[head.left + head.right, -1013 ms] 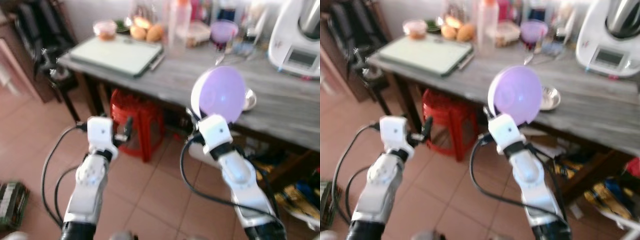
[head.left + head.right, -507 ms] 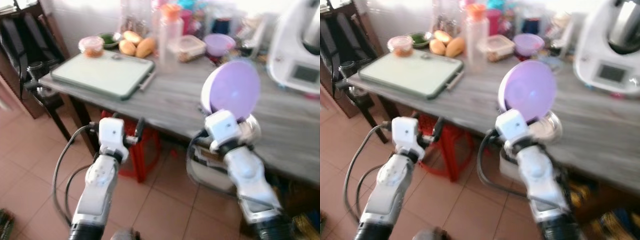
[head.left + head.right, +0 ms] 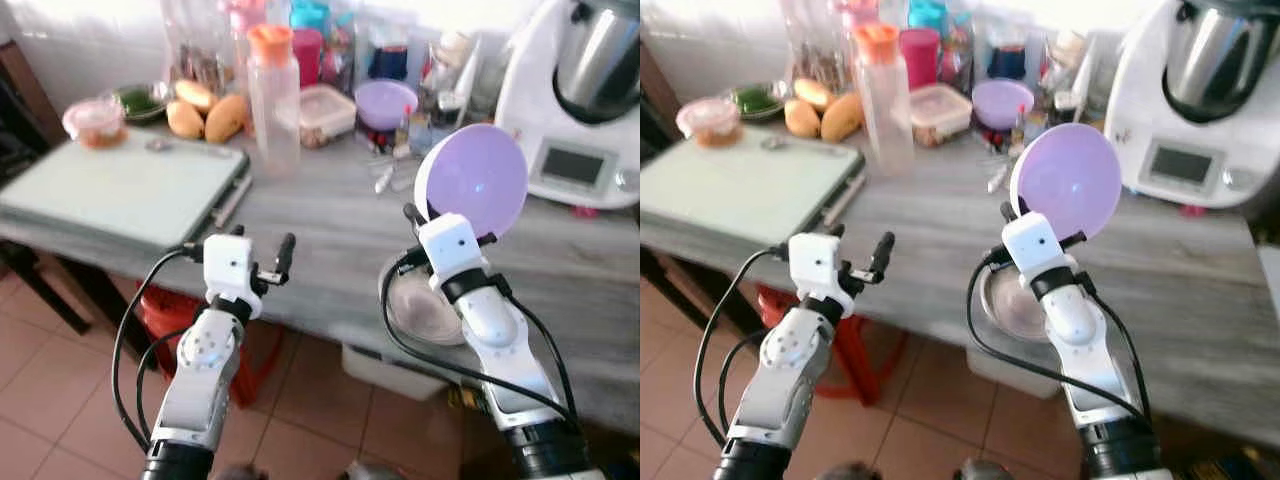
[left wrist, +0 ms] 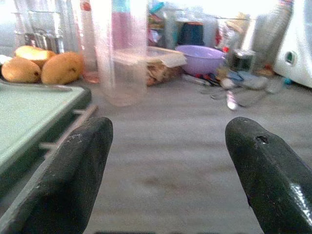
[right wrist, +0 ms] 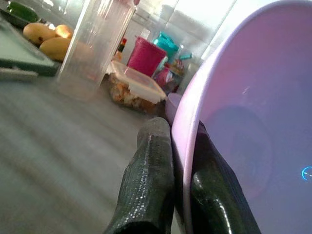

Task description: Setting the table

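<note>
My right gripper [image 3: 420, 216] is shut on the rim of a lilac plastic bowl [image 3: 473, 182], holding it upright on edge. The two fingers pinch the rim [image 5: 179, 146] from either side. The bowl hangs above the grey wooden table [image 3: 330, 235], just over a small metal bowl [image 3: 425, 310] near the front edge. My left gripper [image 3: 262, 247] is open with nothing between its fingers [image 4: 68, 180], at the table's front edge and pointing across the tabletop.
A green cutting board [image 3: 110, 190] lies at the left. Behind stand mangoes [image 3: 205, 115], a clear bottle with an orange cap [image 3: 272, 100], a food container [image 3: 325, 110] and a second lilac bowl [image 3: 385, 100]. A white kitchen machine [image 3: 580, 100] is at the right. A red stool [image 3: 160, 310] stands beneath.
The camera has moved up to the table, so everything looks nearer. The lilac bowl, still in my right gripper, now hangs over the tabletop above the metal bowl.
</note>
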Robot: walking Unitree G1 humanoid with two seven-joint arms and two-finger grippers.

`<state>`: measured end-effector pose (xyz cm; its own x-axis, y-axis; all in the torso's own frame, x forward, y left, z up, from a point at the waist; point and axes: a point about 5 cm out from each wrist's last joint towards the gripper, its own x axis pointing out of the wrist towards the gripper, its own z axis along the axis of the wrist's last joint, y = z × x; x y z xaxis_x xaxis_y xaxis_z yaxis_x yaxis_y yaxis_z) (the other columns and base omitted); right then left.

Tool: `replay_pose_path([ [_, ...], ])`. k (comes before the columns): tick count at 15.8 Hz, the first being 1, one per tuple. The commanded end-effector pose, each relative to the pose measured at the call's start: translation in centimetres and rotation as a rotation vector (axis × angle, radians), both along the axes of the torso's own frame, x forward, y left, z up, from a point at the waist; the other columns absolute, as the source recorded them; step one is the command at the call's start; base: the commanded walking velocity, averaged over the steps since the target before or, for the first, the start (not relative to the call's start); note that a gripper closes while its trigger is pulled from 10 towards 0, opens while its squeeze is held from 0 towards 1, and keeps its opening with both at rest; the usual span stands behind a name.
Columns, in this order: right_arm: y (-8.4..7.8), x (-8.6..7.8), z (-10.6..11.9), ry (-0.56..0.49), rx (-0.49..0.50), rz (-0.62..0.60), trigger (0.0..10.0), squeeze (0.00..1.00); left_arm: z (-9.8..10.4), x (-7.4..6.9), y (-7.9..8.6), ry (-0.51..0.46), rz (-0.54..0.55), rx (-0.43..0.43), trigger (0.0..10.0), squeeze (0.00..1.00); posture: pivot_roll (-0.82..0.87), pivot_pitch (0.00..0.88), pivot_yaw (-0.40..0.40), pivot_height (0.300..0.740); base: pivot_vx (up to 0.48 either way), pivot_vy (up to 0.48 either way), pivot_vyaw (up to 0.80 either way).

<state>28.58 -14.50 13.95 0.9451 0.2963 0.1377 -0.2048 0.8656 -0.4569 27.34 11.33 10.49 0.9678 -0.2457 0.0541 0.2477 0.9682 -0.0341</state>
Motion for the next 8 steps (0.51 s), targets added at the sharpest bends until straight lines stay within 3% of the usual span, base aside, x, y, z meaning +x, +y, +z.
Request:
replay_pose_path([
  [1,0.9,0.1,0.0,0.004,0.008,0.031,10.0,0.0,0.2,-0.1,0.7,-0.008,0.017,0.005,10.0,0.0,-0.02,0.0,-0.012,0.74,0.0,0.0,0.0],
  [5,1.3,0.4,-0.2,0.037,0.015,0.061,10.0,0.0,0.2,-0.2,0.9,-0.003,0.028,0.008,10.0,0.0,-0.01,0.0,-0.008,0.74,0.0,0.0,0.0],
  [8,1.9,0.9,-0.6,0.109,0.004,0.126,10.0,0.0,0.1,-0.8,2.2,0.01,0.027,0.041,10.0,0.0,-0.01,0.0,-0.005,0.74,0.0,0.0,0.0],
])
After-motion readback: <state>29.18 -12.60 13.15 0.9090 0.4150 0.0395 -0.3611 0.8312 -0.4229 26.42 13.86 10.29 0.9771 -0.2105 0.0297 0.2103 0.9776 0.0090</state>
